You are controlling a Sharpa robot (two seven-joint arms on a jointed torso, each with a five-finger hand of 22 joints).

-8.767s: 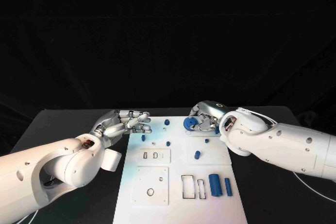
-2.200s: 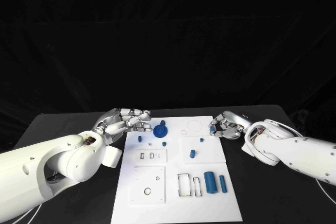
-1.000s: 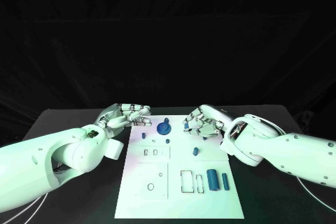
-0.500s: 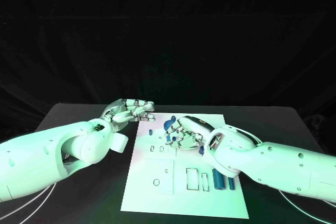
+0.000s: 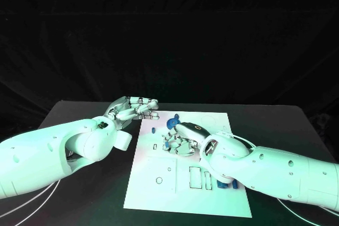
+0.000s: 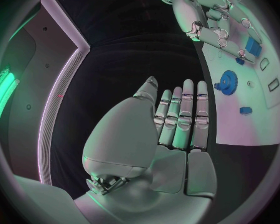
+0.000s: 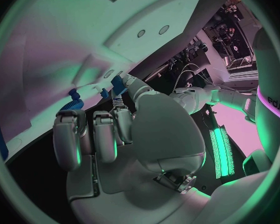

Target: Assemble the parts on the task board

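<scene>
- Task board [image 5: 152, 189]: white plate in the middle of the black table [image 5: 84, 113], with rectangular and round cut-outs on its near half.
- Blue gear [image 5: 172, 123] sits on the far part of the board, just beyond the right hand [image 5: 180, 140]; also visible from the left wrist [image 6: 227, 79].
- Right hand hangs low over the board centre, fingers curled down toward a small blue part [image 5: 169, 145]. Cannot tell if it is pinching it or just touching; the fingers hide the contact.
- Right wrist view: fingertips [image 7: 118, 87] are near small blue pieces on the white plate; grip not clear there either.
- Left hand [image 5: 133, 108] is off the board's far left corner, above the table, fingers nearly straight and holding nothing. The left wrist view shows the fingers lying straight along the palm [image 6: 180, 119], empty.
- Blue cylinders [image 5: 225, 185] lie at the near right of the board, mostly hidden behind the right forearm.
- Handling, judged: parts look like small hard plastic, light, stiff and not fragile. Smooth surfaces are probably a bit slippery against metal fingers.
- Small pegs: best pinched across the sides between thumb and a fingertip, and kept upright for insertion.
- Gear: take by the toothed rim, since the teeth give grip.
- Cylinders likely roll if nudged; grab across the middle.
- Risk: light parts tip or skid on the smooth plate.
</scene>
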